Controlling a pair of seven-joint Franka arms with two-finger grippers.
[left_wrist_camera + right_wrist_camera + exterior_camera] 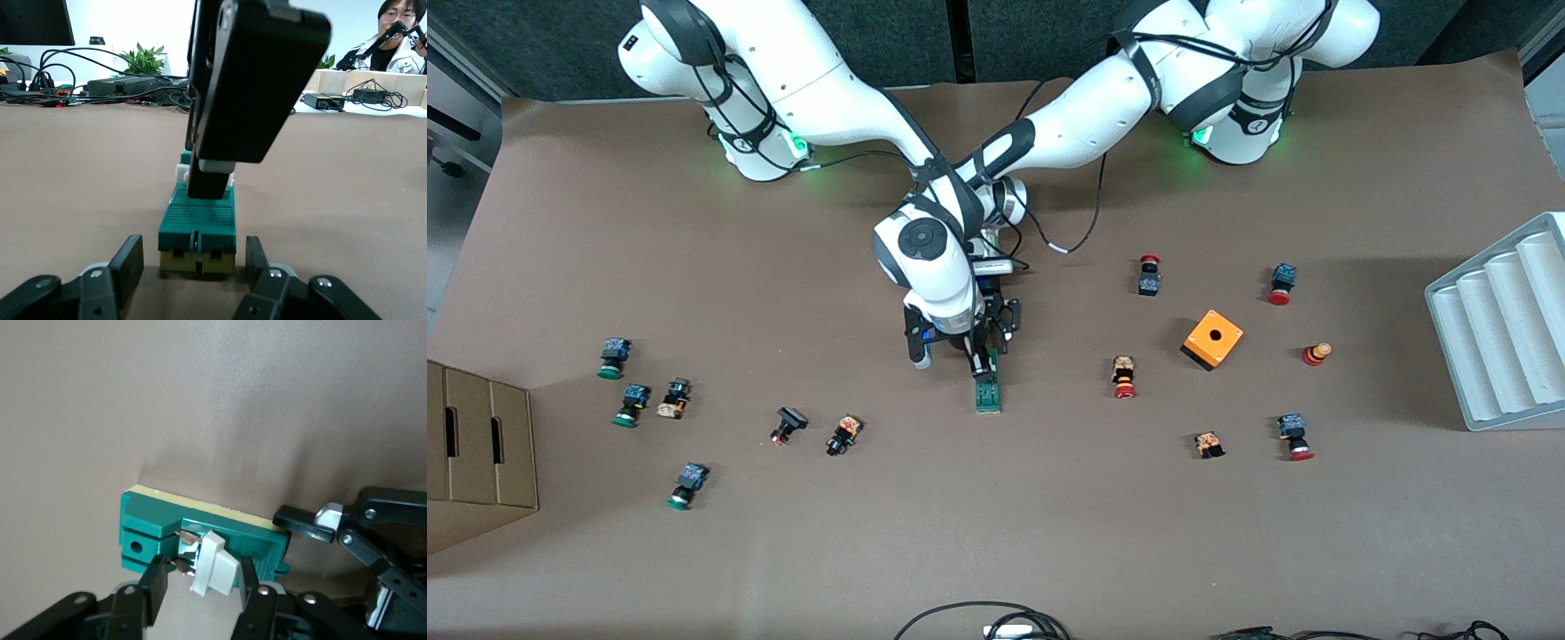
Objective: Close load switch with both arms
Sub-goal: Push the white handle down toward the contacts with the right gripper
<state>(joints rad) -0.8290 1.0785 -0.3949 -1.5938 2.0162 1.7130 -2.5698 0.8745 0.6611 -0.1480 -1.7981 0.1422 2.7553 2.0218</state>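
The green load switch (987, 397) lies flat in the middle of the table. Both arms meet over it. My left gripper (997, 352) is at table level at the switch's end farther from the front camera. In the left wrist view the left gripper (194, 245) is open at that end of the load switch (198, 223). My right gripper (985, 370) comes down from above. In the right wrist view the right gripper (203, 565) is open, and its fingers straddle the white sliding piece (215, 568) on the switch (150, 520). One finger is close against that piece, and a gap shows at the other.
Small push buttons lie scattered toward both ends of the table. An orange box (1213, 338) sits toward the left arm's end, with a white ribbed tray (1503, 329) at that edge. A cardboard box (476, 444) stands at the right arm's end. Cables (987, 622) lie at the near edge.
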